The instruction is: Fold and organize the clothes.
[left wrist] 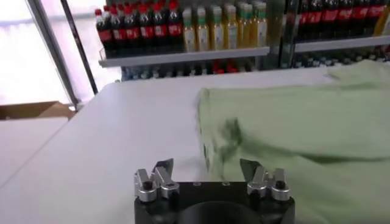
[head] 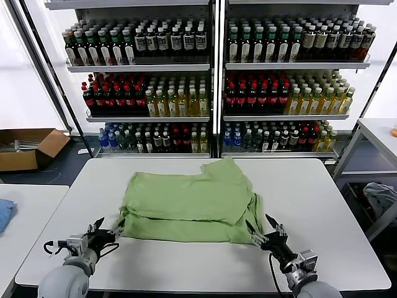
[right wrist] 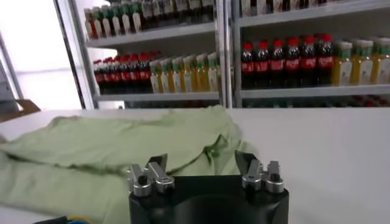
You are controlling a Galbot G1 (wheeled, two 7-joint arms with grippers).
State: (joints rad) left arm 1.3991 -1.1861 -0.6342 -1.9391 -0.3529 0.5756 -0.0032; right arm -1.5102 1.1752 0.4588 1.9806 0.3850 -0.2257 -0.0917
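Both arms sat at the near edge of the surface (head: 322, 205). Left gripper (head: 107, 231) jaws were spread wide, holding nothing, just off the shirt's near-left corner. Right gripper (head: 265, 229) was the same: wide open, empty, at the near-right corner.

The clothes (head: 192, 202) lay mid-surface as a light green shirt, partly folded, upper layer skewed over the lower, a sleeve poking toward the shelves (head: 211, 68).

Risks as I judged them:
- layers stacked at the hem, so a pinch could've caught one ply only and the fold would peel apart
- uneven grip heights would've skewed the crease
- soft fabric could have dragged and bunched instead of lifting
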